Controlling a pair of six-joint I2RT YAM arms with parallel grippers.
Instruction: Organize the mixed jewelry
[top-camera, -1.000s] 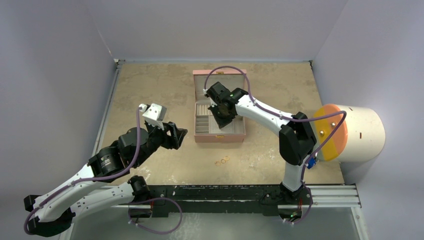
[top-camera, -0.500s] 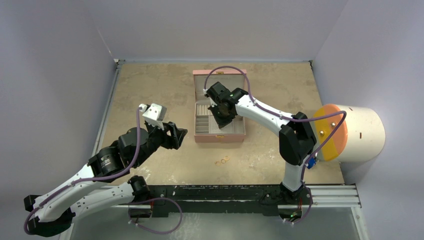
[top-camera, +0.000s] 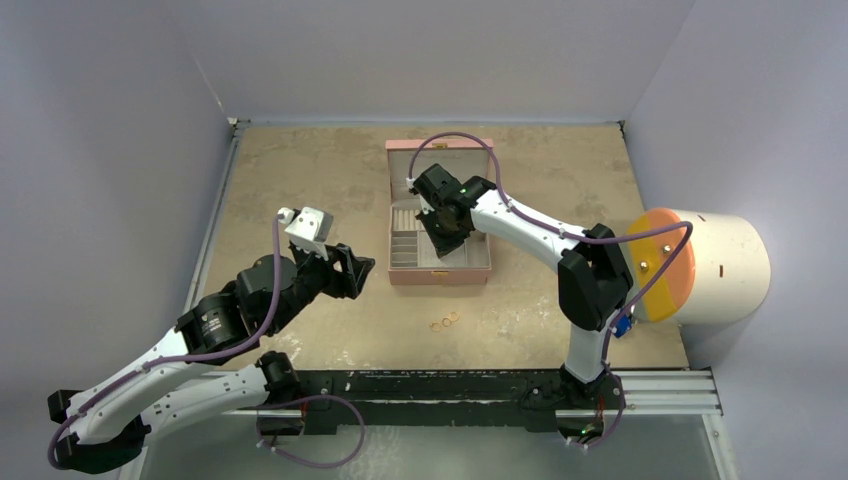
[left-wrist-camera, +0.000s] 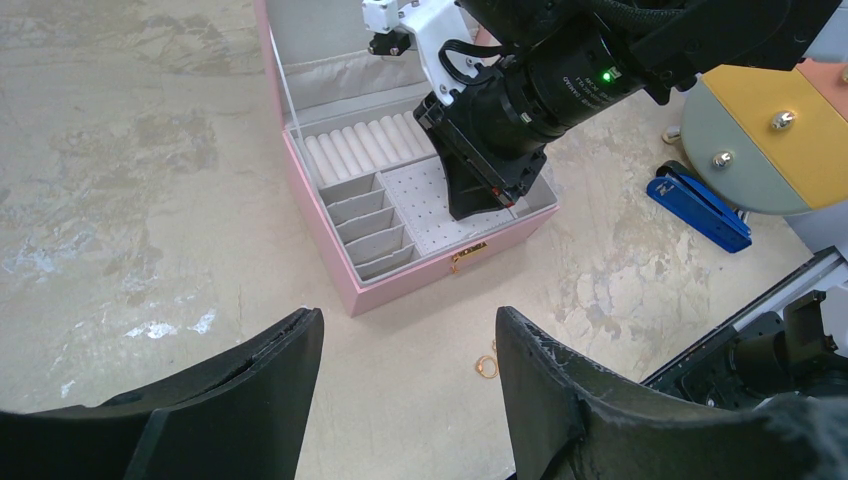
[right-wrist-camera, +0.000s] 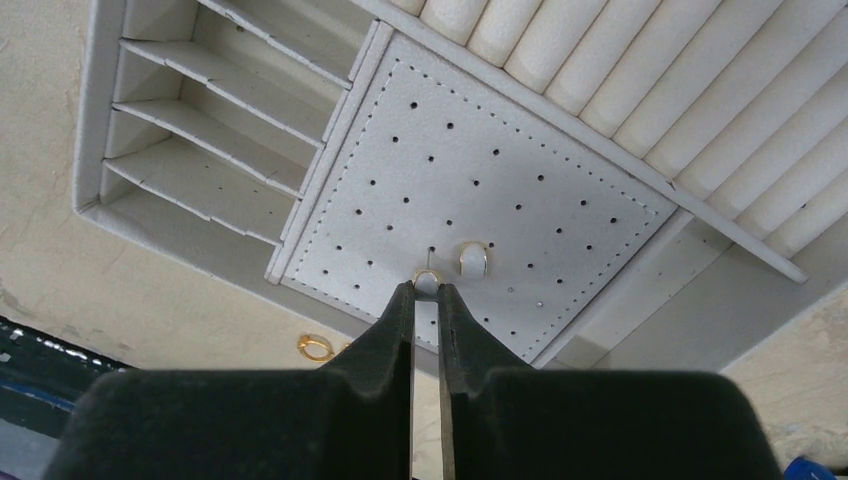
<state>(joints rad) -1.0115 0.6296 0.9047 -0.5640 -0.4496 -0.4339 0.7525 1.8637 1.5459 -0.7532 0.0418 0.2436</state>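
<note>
At the tips of your right end effector (right-wrist-camera: 427, 292) sat a tiny gold piece (right-wrist-camera: 427, 279) on the perforated panel (right-wrist-camera: 520, 200) of the pink box (left-wrist-camera: 400, 285) — fingers (right-wrist-camera: 385, 345) almost together, and you could not tell whether they pinched it. A second gold piece (right-wrist-camera: 472, 258) stood beside. Such bits were likely light, stiff and slippery — best pinched across the band. Your left end effector (left-wrist-camera: 408, 325) hung apart, empty, with gold rings (left-wrist-camera: 486, 366) on the table (left-wrist-camera: 120, 200) near it.
</note>
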